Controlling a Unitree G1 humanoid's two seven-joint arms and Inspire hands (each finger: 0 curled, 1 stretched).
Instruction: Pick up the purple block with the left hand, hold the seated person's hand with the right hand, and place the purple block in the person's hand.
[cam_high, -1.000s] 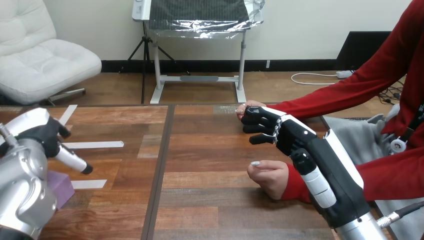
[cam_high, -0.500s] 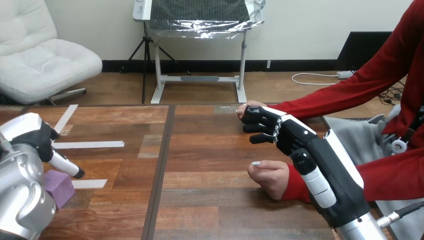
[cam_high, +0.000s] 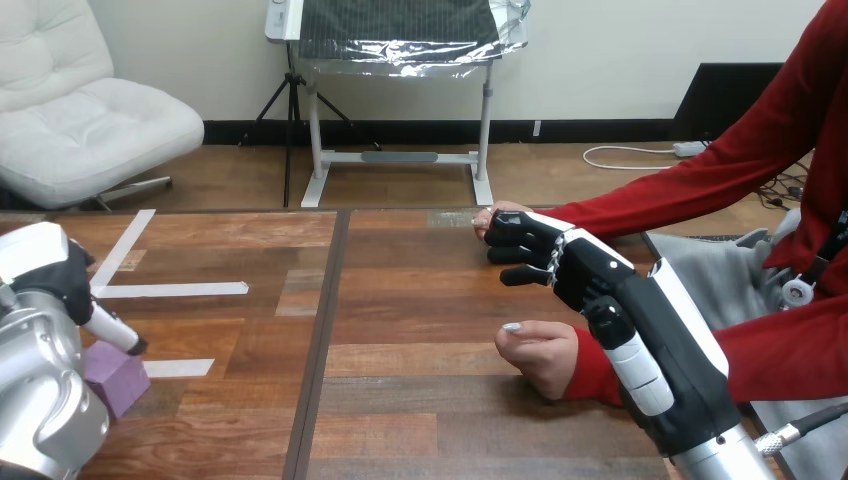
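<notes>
The small purple block with flat faces and square edges (cam_high: 118, 378) is judged to be light and stiff, unlikely to deform or break under a firm pinch. Its matte-looking surface is expected to give fair friction, though smooth sides could slip if it is taken by a corner. The best hold is judged to be across two opposite side faces, from above, with the thumb set against one face. The block is seen as an even violet, its top slightly paler than its front, and part of it is hidden behind the silver left forearm. It is found lying on the brown wooden plank table (cam_high: 420, 420) near the left edge, just beside a short strip of white tape (cam_high: 178, 367). The left hand (cam_high: 55, 275) is held just above it, ungripped, with a straight finger (cam_high: 112, 328) pointed down toward the block. The right hand (cam_high: 585, 270) is held in the air well above the table, only overlapping the person's farther hand (cam_high: 492, 213) in view. The person's nearer hand (cam_high: 540, 358) is rested on the table as a fist.
</notes>
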